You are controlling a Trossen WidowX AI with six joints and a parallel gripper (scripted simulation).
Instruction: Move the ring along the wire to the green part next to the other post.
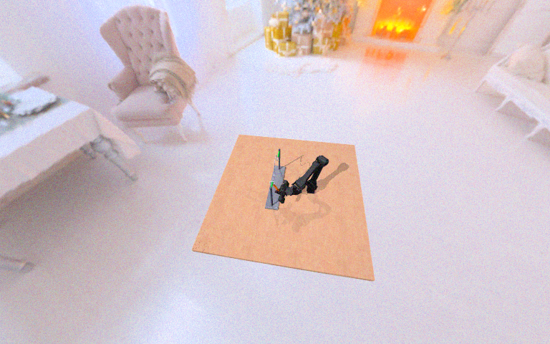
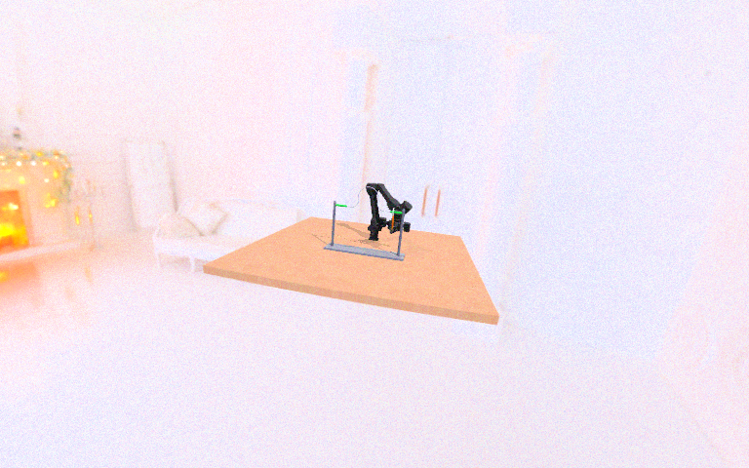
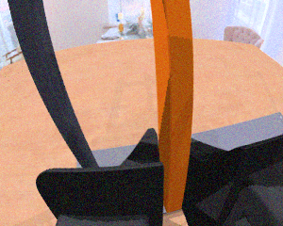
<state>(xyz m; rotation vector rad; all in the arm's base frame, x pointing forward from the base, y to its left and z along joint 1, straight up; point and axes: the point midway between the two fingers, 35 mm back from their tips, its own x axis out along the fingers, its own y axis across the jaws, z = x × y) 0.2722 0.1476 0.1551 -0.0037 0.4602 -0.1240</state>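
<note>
Two upright dark posts stand on a long, flat grey plate. In the top view this lies inward from the tabletop's left edge, one post toward the near edge and one toward the far edge. Each post carries a short bright green part of the wire at its top, and the thin part curves between them.

The black fingers are nearly closed, with the orange handle between them. The handle is a long, smooth, straight-sided bar, tilted in the top view. It leads up to the green part at the post nearer the top view's near edge; the ring there is too small to make out clearly, and whether it touches the wire I cannot tell.

The jointed black arm bends high above the tabletop, reaching toward that post from the right-edge side in the top view. The tabletop is a flat, tan, wood-like slab with square corners.

Beyond its far-left corner in the top view sits a button-tufted armchair.
</note>
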